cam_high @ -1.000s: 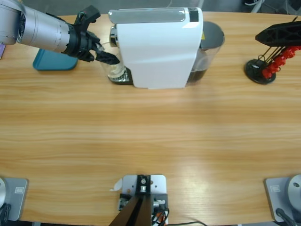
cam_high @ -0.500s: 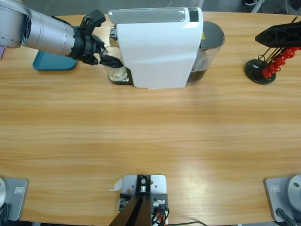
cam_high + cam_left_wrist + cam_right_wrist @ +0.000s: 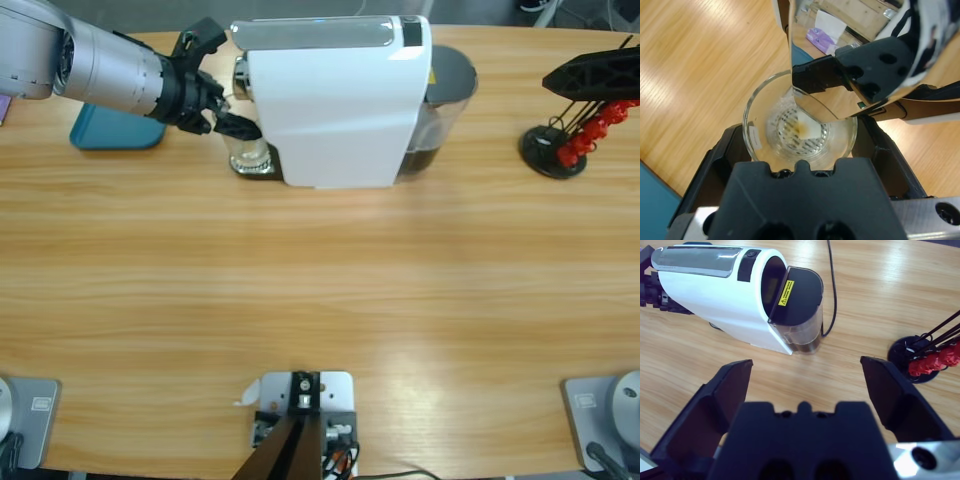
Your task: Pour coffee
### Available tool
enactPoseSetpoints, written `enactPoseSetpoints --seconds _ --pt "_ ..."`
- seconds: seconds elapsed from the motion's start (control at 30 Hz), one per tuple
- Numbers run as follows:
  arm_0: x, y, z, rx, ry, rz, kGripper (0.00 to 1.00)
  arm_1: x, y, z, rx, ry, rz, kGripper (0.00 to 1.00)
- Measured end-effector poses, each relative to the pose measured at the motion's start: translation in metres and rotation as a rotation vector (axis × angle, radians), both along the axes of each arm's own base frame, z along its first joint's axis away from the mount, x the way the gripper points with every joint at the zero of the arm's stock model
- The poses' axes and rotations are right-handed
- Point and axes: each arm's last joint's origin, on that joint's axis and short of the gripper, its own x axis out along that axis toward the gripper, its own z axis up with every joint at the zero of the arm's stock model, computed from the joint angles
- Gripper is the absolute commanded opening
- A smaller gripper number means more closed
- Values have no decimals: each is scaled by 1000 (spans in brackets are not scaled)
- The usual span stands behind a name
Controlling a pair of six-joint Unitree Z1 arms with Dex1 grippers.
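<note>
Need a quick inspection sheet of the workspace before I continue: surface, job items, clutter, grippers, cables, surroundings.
Surface: wooden table, no spills seen.
Job's things: clear glass on the drip tray under the spout of the white coffee machine; only a trace of coffee inside.
Clutter: teal tray; black stand with red capsules.
Grippers: left gripper open around the glass; right gripper open, empty, in the air.
Cables: black cord behind the machine.
Surroundings: a shoe and chair legs on the floor beyond the table's far edge.
</note>
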Motion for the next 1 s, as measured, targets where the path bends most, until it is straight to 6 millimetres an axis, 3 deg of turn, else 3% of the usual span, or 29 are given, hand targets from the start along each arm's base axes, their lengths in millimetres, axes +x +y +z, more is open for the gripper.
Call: enactPoseSetpoints --seconds 0.1,0.13,0.67,1.0 --pt "0 0 0 0 0 0 922 0 0 0 0 0 0 1000" --pt "0 0 0 0 0 0 984 0 0 0 0 0 0 1000" --pt "1 1 -1 -29 39 73 991 0 0 -1 -2 3 0 1000" --pt "-14 10 11 -48 26 83 991 0 0 -1 -2 2 0 1000"
